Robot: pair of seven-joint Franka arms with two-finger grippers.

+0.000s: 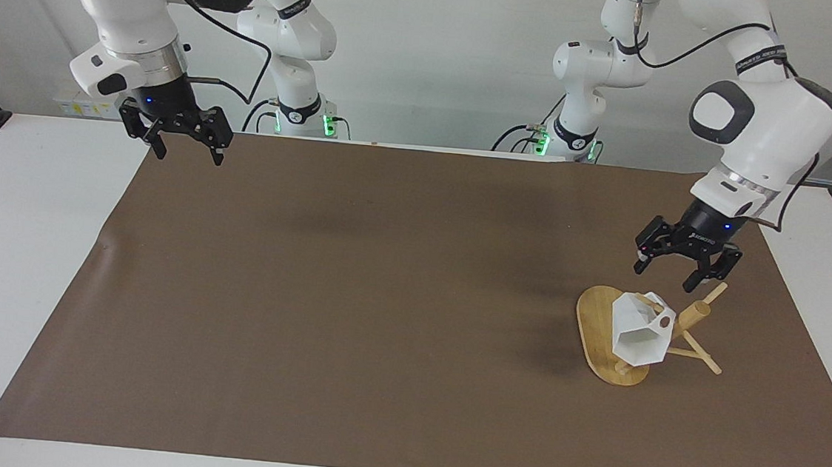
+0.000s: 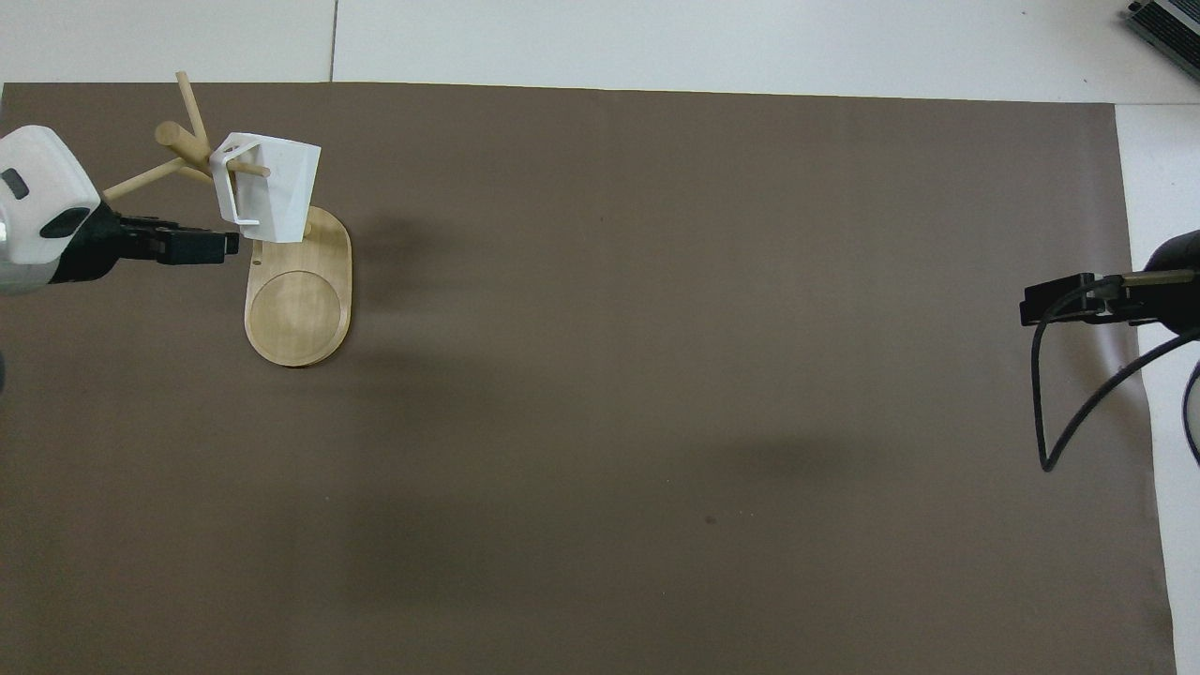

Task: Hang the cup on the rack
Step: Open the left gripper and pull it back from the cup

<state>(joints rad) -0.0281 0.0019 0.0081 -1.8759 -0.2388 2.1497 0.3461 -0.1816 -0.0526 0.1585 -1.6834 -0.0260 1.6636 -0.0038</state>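
Observation:
The white faceted cup [image 1: 638,336] [image 2: 272,187] hangs by its handle on a thin peg of the bamboo rack [image 1: 594,325] [image 2: 295,309], tilted, with its mouth turned away from the robots. The rack stands on its oval base toward the left arm's end of the table. My left gripper [image 1: 663,277] [image 2: 220,246] is open and empty, raised above the rack and clear of the cup. My right gripper [image 1: 190,156] [image 2: 1031,309] waits open and empty over the mat's edge at the right arm's end.
A brown mat [image 1: 381,297] covers most of the white table [image 1: 30,233]. A black cable [image 2: 1059,412] loops down from the right gripper. A grey device [image 2: 1167,23] pokes in at the table's corner farthest from the robots.

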